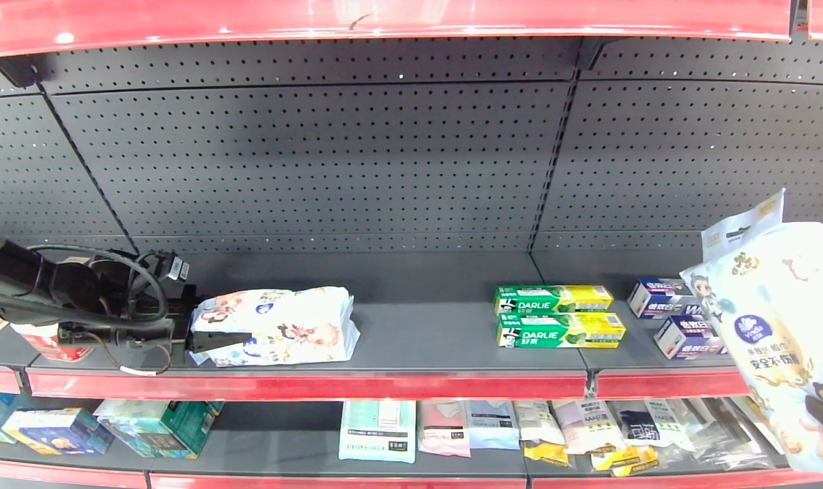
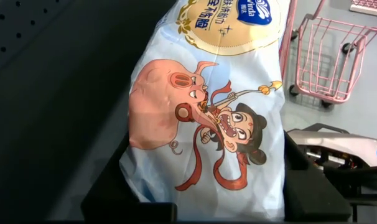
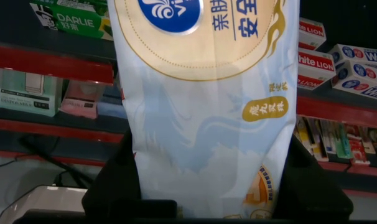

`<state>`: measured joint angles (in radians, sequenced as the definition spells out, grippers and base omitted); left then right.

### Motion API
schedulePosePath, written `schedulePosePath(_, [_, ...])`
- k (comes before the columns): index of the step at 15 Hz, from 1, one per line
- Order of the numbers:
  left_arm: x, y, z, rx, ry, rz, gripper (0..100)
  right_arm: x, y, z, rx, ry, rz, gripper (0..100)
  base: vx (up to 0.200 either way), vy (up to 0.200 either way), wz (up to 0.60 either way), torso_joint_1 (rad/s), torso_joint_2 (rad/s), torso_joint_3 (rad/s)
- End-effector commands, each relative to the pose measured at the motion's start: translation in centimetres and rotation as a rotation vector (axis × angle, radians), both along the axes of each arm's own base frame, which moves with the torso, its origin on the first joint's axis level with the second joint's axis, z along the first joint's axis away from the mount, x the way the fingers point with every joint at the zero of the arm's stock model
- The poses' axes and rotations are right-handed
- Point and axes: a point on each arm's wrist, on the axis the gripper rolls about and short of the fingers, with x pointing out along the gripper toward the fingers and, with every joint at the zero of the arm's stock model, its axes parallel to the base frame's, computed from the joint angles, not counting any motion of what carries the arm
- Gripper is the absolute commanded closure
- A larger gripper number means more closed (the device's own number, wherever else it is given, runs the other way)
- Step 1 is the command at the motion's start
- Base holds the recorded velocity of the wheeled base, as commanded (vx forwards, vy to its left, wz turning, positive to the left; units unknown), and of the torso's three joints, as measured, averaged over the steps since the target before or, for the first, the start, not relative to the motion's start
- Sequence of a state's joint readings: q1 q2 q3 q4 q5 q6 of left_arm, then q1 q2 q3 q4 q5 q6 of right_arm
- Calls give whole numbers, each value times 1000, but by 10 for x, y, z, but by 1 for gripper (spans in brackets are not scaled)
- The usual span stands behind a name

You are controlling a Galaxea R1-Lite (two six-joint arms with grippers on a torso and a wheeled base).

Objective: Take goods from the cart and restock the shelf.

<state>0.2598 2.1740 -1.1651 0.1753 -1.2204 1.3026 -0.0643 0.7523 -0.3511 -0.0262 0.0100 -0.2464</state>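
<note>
Grey metal shelf (image 1: 418, 326) carries a white, cartoon-printed tissue pack (image 1: 276, 326) lying flat toward its left end. The left gripper (image 2: 207, 168) is clamped on that pack's end, a finger on each side (a pink cart (image 2: 328, 56) stands out on the floor). At the right, the right gripper (image 3: 207, 168) pinches a second tissue pack (image 1: 778, 339), held upright in the air before the shelf's right end. Two green toothpaste boxes (image 1: 557, 316) lie side by side on the shelf, with blue-and-white boxes (image 1: 676, 316) near them.

Two tissue packs (image 1: 276, 324), two green toothpaste boxes (image 1: 554, 299) (side by side), one pink cart (image 2: 328, 56).
</note>
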Motion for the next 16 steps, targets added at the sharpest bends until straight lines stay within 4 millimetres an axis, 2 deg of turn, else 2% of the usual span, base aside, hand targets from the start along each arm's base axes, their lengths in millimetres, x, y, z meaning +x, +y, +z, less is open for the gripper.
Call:
schedulePosePath(1, [-3, 0, 5, 3, -6, -3, 100, 2, 0, 0, 0, 7, 1, 100, 0, 0, 0, 0, 0, 0])
schedulePosePath(5, [-8, -1, 9, 5, 1, -12, 100, 3, 0, 3, -10, 1, 5, 100, 0, 0, 0, 0, 0, 0])
schedulePosePath(9, [-6, 3, -2, 6, -4, -17, 100, 4, 0, 4, -15, 0, 10, 100, 0, 0, 0, 0, 0, 0])
schedulePosePath(16, [-10, 2, -7, 0, -30, -37, 100, 4, 0, 5, -24, -3, 12, 100, 0, 0, 0, 0, 0, 0])
